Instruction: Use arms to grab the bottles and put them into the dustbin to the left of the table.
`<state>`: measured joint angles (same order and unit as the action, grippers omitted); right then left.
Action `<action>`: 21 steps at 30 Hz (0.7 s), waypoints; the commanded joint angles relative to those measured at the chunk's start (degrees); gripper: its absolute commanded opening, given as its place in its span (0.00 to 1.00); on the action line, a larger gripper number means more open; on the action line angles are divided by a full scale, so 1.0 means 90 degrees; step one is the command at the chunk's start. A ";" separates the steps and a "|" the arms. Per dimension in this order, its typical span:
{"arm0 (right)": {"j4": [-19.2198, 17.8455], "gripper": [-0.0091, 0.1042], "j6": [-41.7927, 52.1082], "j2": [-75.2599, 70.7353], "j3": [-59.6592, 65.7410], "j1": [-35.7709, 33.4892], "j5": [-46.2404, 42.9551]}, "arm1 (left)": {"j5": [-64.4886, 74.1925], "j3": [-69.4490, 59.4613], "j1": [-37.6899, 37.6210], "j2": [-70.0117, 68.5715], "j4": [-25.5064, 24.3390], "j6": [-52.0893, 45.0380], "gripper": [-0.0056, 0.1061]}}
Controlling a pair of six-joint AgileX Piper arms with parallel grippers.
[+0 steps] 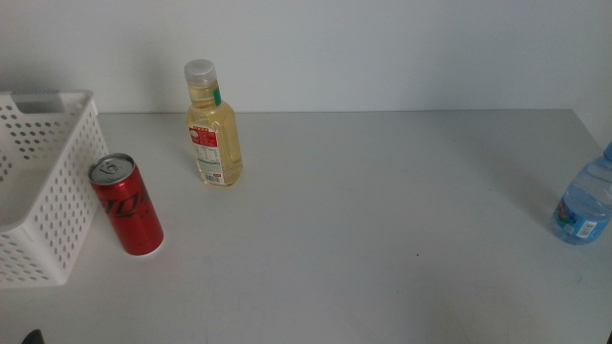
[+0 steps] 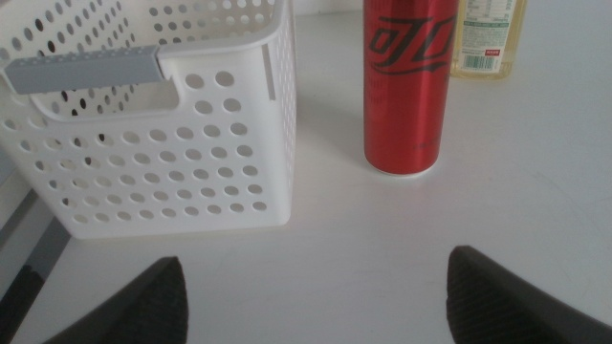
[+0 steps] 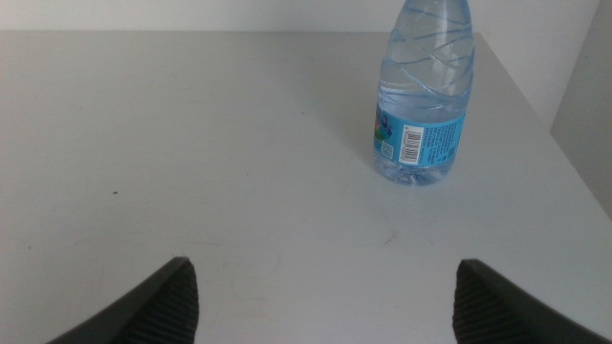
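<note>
A slim red soda can (image 1: 126,204) stands upright next to the white perforated dustbin (image 1: 43,182) at the table's left. A clear bottle of yellow liquid (image 1: 212,129) with a red-white label stands behind the can. A blue-labelled water bottle (image 1: 585,204) stands at the right edge. My left gripper (image 2: 316,291) is open and empty, a short way in front of the can (image 2: 406,81) and the dustbin (image 2: 172,143). My right gripper (image 3: 320,301) is open and empty, some way in front of the water bottle (image 3: 424,96). The tip of my left gripper just shows in the middle view.
The light-grey table (image 1: 363,229) meets a white wall at the back. Its right edge (image 3: 550,134) runs close beside the water bottle. The dustbin has a grey-lined slot handle (image 2: 86,72) facing my left gripper.
</note>
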<state>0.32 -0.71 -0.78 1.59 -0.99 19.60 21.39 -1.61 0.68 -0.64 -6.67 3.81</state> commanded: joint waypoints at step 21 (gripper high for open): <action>-0.0070 0.91 0.0033 -0.0133 -0.0058 -0.0015 -0.0456 | -0.3863 -0.0012 -0.0919 0.2746 -0.0001 0.0046 0.89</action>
<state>0.32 -0.71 -0.78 1.59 -0.99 19.60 -5.28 -1.61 -6.66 21.54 -6.72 3.81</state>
